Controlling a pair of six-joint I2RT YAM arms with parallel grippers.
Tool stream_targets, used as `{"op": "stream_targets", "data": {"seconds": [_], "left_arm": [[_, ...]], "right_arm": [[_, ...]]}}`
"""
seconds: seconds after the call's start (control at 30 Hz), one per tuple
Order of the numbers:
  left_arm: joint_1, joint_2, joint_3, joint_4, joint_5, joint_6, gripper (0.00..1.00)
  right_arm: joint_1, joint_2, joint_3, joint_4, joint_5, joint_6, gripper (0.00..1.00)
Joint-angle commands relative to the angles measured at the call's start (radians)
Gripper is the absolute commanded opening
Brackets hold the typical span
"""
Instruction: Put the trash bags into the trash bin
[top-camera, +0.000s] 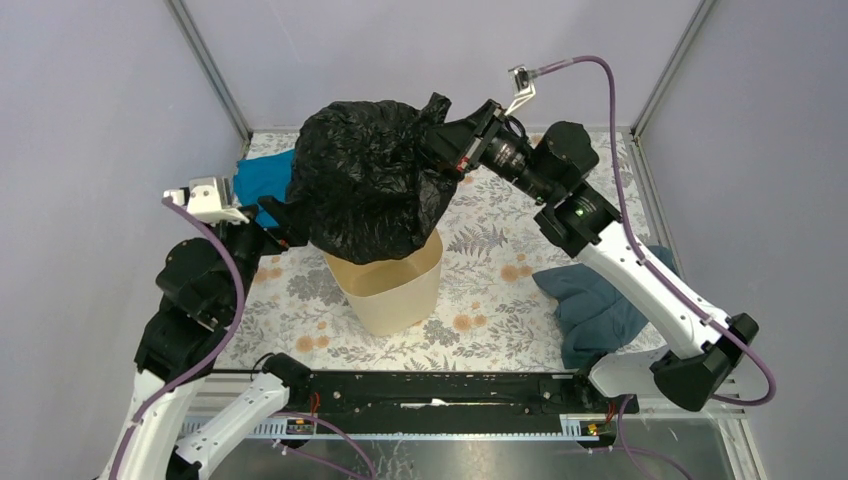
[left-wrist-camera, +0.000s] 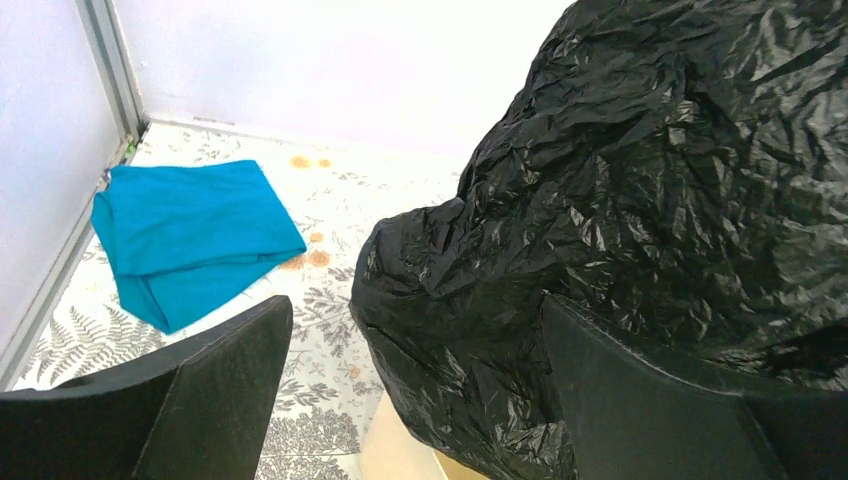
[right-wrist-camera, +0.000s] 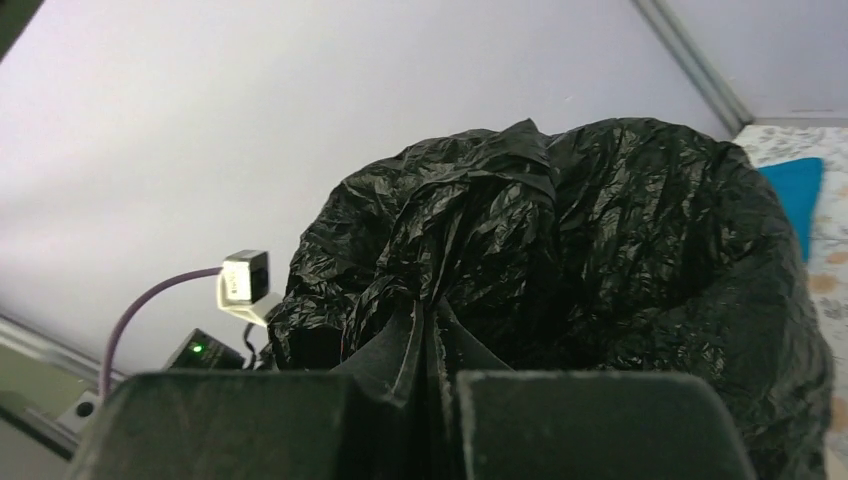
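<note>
Floral-print tabletop (top-camera: 490, 270), grey walls. Glossy, wrinkled black plastic trash bag (top-camera: 365, 180) hangs bunched over the cream plastic bin (top-camera: 395, 290), covering its far rim. My right hand (right-wrist-camera: 430, 345) is pressed together, pinching the bag's upper edge. My left hand (left-wrist-camera: 415, 305) is spread wide at the bag's left side, gripping nothing. Bright blue cloth (left-wrist-camera: 190, 235) far left; dark blue-grey cloth (top-camera: 595, 300) on the right.

The trash bag (top-camera: 365, 180) hangs billowed over the trash bin (top-camera: 390, 290), blocking most of its mouth; only the near rim is exposed. Bare table (top-camera: 490, 250) between bin and dark cloth (top-camera: 595, 305) at the right edge allows passage. A blue cloth (top-camera: 262, 180) occupies the far left corner.
</note>
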Motion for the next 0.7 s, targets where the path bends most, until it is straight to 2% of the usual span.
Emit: {"op": "stream_targets", "data": {"seconds": [0.0, 0.2, 0.3, 0.37, 0.5, 0.67], "left_arm": [[0.002, -0.016, -0.002, 0.035, 0.076, 0.061, 0.99], [0.002, 0.060, 0.079, 0.062, 0.129, 0.021, 0.99], [0.003, 0.127, 0.144, 0.065, 0.053, -0.078, 0.87], [0.002, 0.175, 0.194, 0.056, 0.018, -0.119, 0.84], [0.002, 0.225, 0.259, 0.056, -0.024, -0.145, 0.86], [0.002, 0.207, 0.293, 0.090, -0.020, -0.099, 0.92]], "right_arm": [[0.000, -0.089, 0.002, -0.051, 0.084, -0.100, 0.00], [0.000, -0.101, 0.003, -0.056, -0.023, -0.071, 0.00], [0.000, -0.083, -0.020, 0.001, -0.101, 0.004, 0.00], [0.000, -0.071, -0.040, 0.046, -0.144, 0.061, 0.00], [0.003, -0.073, -0.054, 0.101, -0.195, 0.135, 0.00], [0.011, -0.092, 0.017, 0.090, -0.206, 0.127, 0.00]]}}
